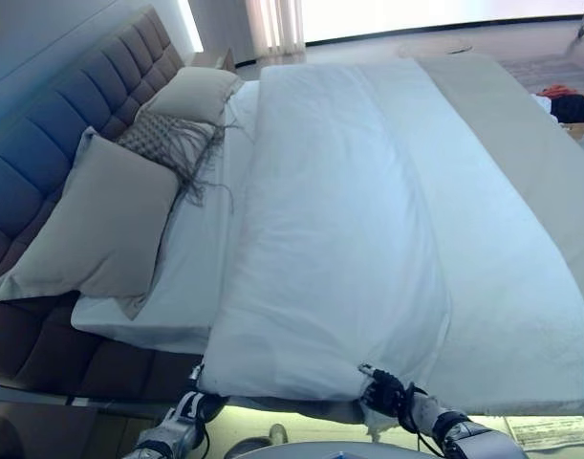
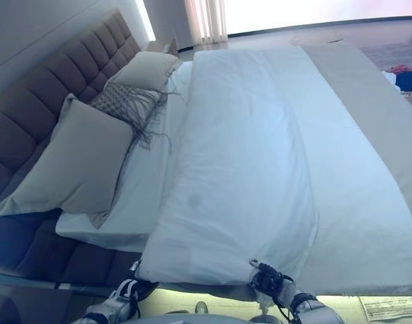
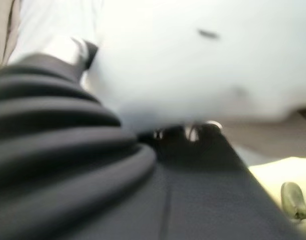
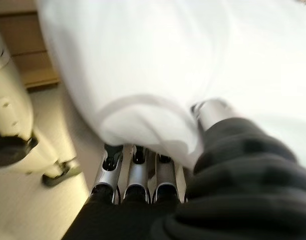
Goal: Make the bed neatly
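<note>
At the near edge of the bed (image 1: 119,320), the right robot hand (image 1: 385,392) grips the white duvet (image 1: 339,220), its fingers (image 4: 137,172) curled under a bunched fold of the hem. The left robot hand (image 1: 198,402) sits at the duvet's near left corner, gripping it. The duvet lies mostly smooth, its long axis running away from the robot, a beige strip (image 1: 521,143) on its right. Left of it: a large pillow (image 1: 100,225), a fringed cushion (image 1: 167,143), another pillow (image 1: 196,93), against the tufted headboard (image 1: 43,124). Open floor (image 1: 444,38) lies beyond.
</note>
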Robot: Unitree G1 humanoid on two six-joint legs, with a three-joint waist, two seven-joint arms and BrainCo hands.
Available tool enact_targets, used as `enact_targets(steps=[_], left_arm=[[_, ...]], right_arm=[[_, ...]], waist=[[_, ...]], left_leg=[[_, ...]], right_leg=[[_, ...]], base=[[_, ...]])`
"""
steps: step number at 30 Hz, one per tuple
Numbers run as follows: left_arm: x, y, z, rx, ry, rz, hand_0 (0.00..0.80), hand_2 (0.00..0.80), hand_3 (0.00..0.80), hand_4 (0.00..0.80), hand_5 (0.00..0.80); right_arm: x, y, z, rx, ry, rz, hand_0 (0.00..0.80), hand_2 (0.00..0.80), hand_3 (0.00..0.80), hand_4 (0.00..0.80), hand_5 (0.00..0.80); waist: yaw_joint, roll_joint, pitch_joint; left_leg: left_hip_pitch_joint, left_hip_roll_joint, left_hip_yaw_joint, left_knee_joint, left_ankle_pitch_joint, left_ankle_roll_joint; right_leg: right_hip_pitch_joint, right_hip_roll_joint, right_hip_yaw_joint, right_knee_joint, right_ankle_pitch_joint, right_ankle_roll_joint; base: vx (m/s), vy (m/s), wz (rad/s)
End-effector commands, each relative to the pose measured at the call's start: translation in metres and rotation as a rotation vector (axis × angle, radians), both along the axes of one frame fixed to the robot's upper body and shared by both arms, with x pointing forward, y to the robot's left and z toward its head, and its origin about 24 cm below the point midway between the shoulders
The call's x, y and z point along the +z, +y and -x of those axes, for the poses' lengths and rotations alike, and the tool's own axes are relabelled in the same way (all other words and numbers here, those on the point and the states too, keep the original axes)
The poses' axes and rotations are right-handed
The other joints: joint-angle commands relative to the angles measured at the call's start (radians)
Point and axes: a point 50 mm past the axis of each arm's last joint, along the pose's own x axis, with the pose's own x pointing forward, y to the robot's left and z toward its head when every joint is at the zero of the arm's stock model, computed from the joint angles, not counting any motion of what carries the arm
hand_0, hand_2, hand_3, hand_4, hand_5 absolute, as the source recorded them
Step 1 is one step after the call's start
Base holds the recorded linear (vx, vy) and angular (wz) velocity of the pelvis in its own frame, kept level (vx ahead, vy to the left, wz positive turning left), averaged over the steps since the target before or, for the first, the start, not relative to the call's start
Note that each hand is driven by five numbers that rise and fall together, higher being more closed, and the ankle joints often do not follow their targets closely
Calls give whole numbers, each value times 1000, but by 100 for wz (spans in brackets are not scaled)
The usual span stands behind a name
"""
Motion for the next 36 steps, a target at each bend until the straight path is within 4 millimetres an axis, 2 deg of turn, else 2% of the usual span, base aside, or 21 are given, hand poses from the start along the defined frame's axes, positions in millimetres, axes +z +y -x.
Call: enact_targets(steps=[1, 4, 9, 14, 18, 20, 26, 30, 36], left_arm=[[37, 43, -60, 138, -256, -133, 0, 0, 0, 0, 0], [50, 24, -92, 93, -340, -115, 0, 0, 0, 0, 0], [53, 7, -104, 71, -380, -92, 0, 0, 0, 0, 0], [55, -8, -110, 13, -398, -73, 0, 0, 0, 0, 0], [50, -9, -106, -42, -343, -91, 0, 0, 0, 0, 0], [43, -6, -95, -55, -292, -98, 0, 0, 0, 0, 0], [17, 3, -43, -40, -175, -107, 0, 0, 0, 0, 0], [7, 17, -11, -40, -116, -131, 0, 0, 0, 0, 0], [-1, 34, 27, -28, -12, -162, 0, 0, 0, 0, 0]], right_arm=[[7, -3, -18, 34, 22, 35, 0, 0, 0, 0, 0], [18, 8, -43, 22, -20, 1, 0, 0, 0, 0, 0], [26, 17, -58, 34, -22, -31, 0, 0, 0, 0, 0], [34, 22, -68, -27, -20, -116, 0, 0, 0, 0, 0], [33, 29, -65, -55, 0, -195, 0, 0, 0, 0, 0], [30, 29, -57, -55, 31, -218, 0, 0, 0, 0, 0], [13, 11, -16, -40, 101, -220, 0, 0, 0, 0, 0], [6, 0, 3, -139, 89, -249, 0, 0, 0, 0, 0], [1, -15, 23, -264, 89, -256, 0, 0, 0, 0, 0]], waist=[[61, -16, 130], [71, -19, 182], [65, -9, 222], [61, 5, 250], [56, 8, 256], [51, 10, 251], [46, 9, 224], [58, -7, 193], [74, -27, 153]], left_leg=[[-149, -39, -2, 191, -120, 39], [-210, -27, -32, 153, -60, 19], [-239, -26, -45, 117, -26, 4], [-259, -21, -8, 68, 0, -5], [-254, -22, 24, 64, -5, -7], [-240, -23, 34, 60, -9, -6], [-171, -19, 61, 6, -5, -6], [-146, -16, 54, -15, -15, -4], [-113, -13, 54, -15, -34, 1]], right_leg=[[-186, 41, 45, 103, 22, -46], [-236, 62, 42, 77, 49, -57], [-256, 67, 23, 56, 53, -72], [-276, 68, -1, 30, 62, -74], [-274, 57, -25, 29, 62, -68], [-266, 51, -28, 28, 62, -63], [-202, 49, -31, -33, 81, -46], [-164, 54, -33, -79, 102, -30], [-121, 55, -50, -93, 106, -17]], base=[[-443, -229, 24], [-306, -116, 61], [-76, 36, 10], [-75, 33, 6], [-23, -7, 21], [53, 35, 16], [84, 19, 5], [39, -65, 1], [17, -72, 18]])
